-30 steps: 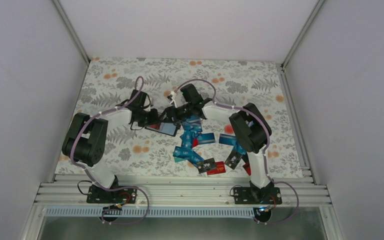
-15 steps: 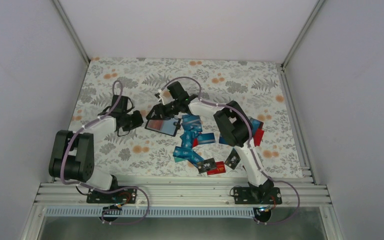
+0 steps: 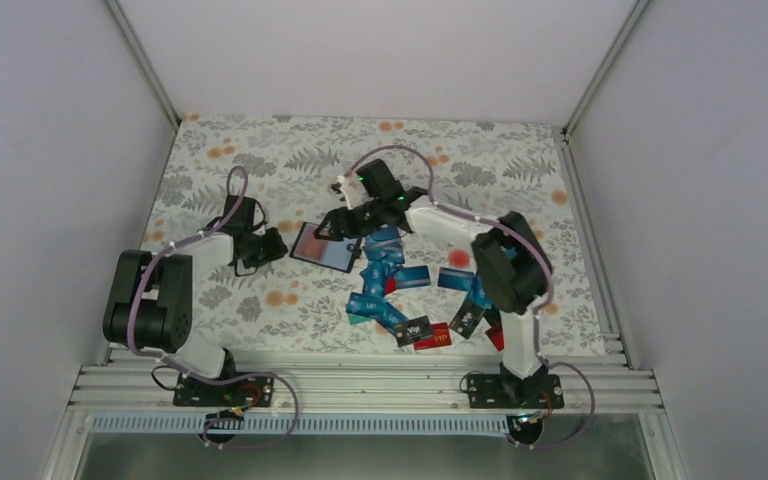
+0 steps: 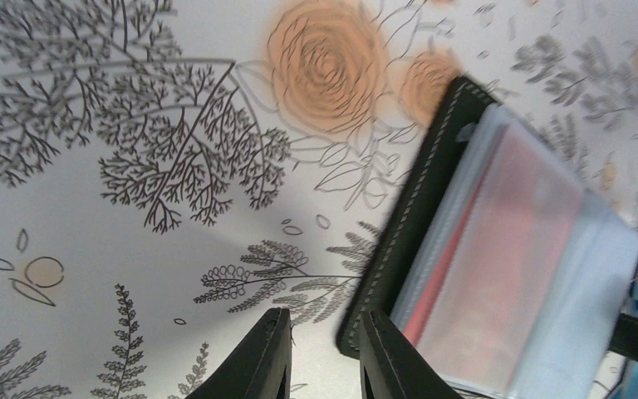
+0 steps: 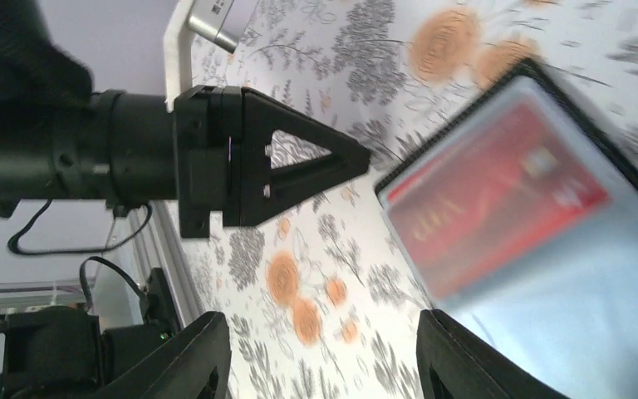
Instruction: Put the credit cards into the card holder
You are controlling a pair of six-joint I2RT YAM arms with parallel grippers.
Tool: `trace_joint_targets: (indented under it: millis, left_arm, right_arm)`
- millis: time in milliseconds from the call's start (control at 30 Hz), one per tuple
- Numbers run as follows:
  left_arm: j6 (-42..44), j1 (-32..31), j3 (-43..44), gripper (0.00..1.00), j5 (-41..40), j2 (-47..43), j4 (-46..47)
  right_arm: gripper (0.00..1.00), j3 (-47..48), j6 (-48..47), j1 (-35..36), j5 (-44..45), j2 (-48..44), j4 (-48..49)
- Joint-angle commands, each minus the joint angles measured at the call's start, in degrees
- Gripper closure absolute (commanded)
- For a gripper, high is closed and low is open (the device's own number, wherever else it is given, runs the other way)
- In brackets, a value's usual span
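The card holder (image 3: 325,247) lies open on the floral cloth, a red card (image 5: 490,191) under its clear slot. It also shows in the left wrist view (image 4: 507,274) and the right wrist view (image 5: 548,249). My left gripper (image 3: 278,243) is just left of the holder, its jaws slightly apart and empty (image 4: 322,353), with the right finger next to the holder's black edge. My right gripper (image 3: 336,228) hovers over the holder's far right side, open wide and empty (image 5: 324,349). The credit cards (image 3: 385,285), mostly blue, lie in a loose pile to the right of the holder.
More cards, red and black (image 3: 430,333), lie near the front edge under my right arm. An aluminium rail (image 3: 360,380) runs along the front. White walls close in the left, right and back sides.
My left gripper has drawn back to the left, off the card holder. My right gripper swung left and came back right above the holder. The holder shifted slightly.
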Motion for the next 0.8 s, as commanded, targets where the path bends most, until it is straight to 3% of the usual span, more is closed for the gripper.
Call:
trace_joint_targets:
  millis: [0,333,600,767]
  left_arm:
    - [2.2,0.0,-0.4,0.78,1.8,2.2,1.8]
    - [1.1,-3.1,-3.9,0.79,5.5,3.4,4.1]
    - [0.6,-6.6,-5.4,0.80,6.6,-1.5,1.9]
    - [-0.4,-8.6,-5.4,0.80,1.4,-7.0,-2.3]
  right_arm:
    - [0.42,-8.8,-2.0,-2.9,8.6,-10.5,-1.5]
    - [0.39,-25.1,1.6,-8.4,29.5,-29.0,-11.3]
    - [0.37,-32.4,8.4,-9.8,40.0,-37.1,-21.5]
    - [0.33,-35.3,11.2,-11.4,45.4,-40.9,-26.9]
